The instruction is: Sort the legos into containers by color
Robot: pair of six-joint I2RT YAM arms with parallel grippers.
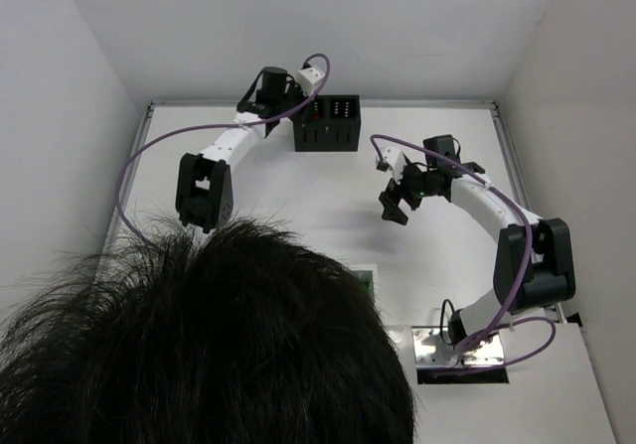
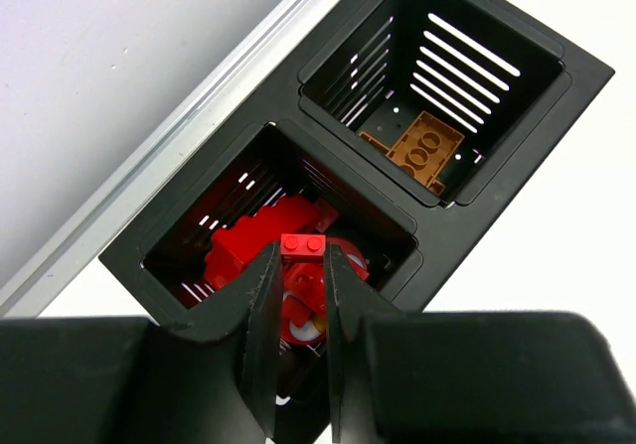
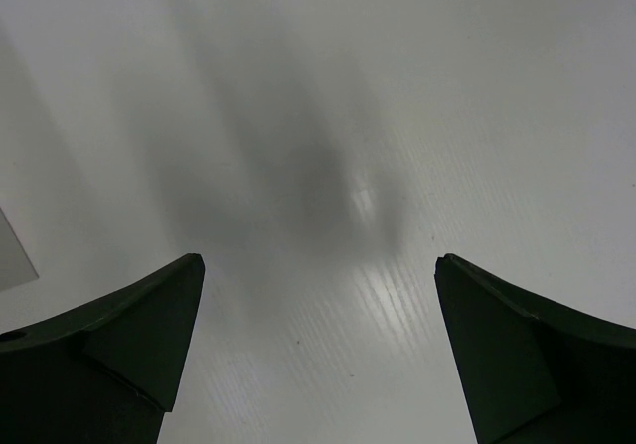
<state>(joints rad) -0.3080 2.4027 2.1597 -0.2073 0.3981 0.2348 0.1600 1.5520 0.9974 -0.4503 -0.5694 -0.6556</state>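
1. Red lego brick (image 2: 303, 245) is pinched at the very tips of my left gripper (image 2: 301, 257), jaws narrow on it.
2. It hangs over one compartment of the black container (image 2: 343, 161), where a heap of red legos (image 2: 253, 237) lies.
3. The neighbouring compartment holds orange-brown legos (image 2: 427, 151).
4. The container sits at the far edge of the white table (image 1: 298, 216), by the wall.
5. My right gripper (image 3: 318, 265) has its fingers spread wide, showing only table between them, well apart from the container.
6. A dark-haired head (image 1: 199, 345) fills the near part of the top view.

Box (image 2: 519, 166) walls near L hand (image 2: 303, 255); open table (image 3: 447, 86) under R hand (image 3: 320, 260).
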